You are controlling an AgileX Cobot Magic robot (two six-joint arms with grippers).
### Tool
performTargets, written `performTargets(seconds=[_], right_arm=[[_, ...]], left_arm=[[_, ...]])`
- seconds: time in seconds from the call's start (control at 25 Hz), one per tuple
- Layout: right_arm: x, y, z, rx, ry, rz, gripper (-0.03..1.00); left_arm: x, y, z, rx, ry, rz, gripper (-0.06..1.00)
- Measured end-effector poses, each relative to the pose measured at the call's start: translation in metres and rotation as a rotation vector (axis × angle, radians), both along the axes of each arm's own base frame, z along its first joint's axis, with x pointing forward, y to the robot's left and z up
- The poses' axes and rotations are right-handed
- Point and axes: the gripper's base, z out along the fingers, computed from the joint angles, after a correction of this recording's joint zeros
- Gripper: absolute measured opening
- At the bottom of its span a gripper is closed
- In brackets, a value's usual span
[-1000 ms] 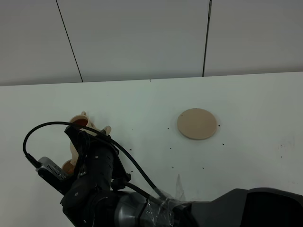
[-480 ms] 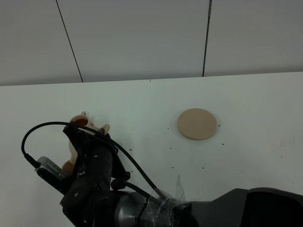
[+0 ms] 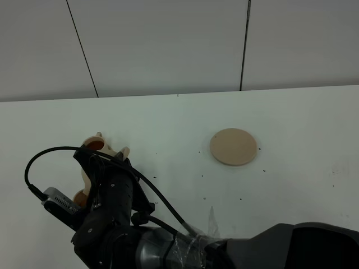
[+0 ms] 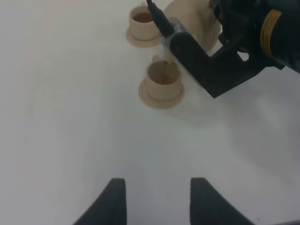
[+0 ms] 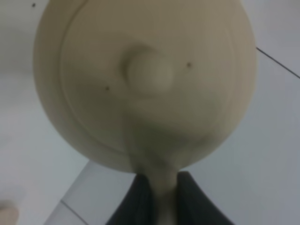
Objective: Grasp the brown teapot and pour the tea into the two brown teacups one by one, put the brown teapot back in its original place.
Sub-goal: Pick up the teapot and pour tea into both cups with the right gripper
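The brown teapot point(image 5: 145, 79) fills the right wrist view, lid knob toward the camera. My right gripper point(image 5: 161, 199) is shut on its loop handle. In the left wrist view the teapot point(image 4: 190, 18) is held just beyond the near teacup point(image 4: 162, 80), mostly hidden by the black right arm point(image 4: 234, 51). The far teacup point(image 4: 143, 26) holds reddish tea, and each cup stands on a small saucer. From above, one teacup point(image 3: 94, 144) shows at the arm's far side, the other point(image 3: 80, 197) peeks out at its left. The wide tan saucer disc point(image 3: 234, 146) lies bare. My left gripper point(image 4: 157, 199) is open and empty.
The white table point(image 3: 291, 117) meets a white panelled wall at the back. The right arm point(image 3: 118, 224) reaches across the front left of the table, with a black cable looping over it. Small dark specks dot the table near the saucer disc.
The right arm and its cable have shifted very slightly left with the teapot. The cups and the saucer disc have not moved.
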Motion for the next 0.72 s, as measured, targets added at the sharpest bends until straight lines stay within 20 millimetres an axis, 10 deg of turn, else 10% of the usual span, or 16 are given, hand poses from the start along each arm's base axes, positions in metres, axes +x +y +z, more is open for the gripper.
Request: performTargets(seconds=[0.72], right_arm=[[0.001,-0.0003,0.0023,-0.018,-0.031,0.004,0.09]], left_arm=[[0.0,0.0,0.0,0.0,0.0,0.0,0.39]])
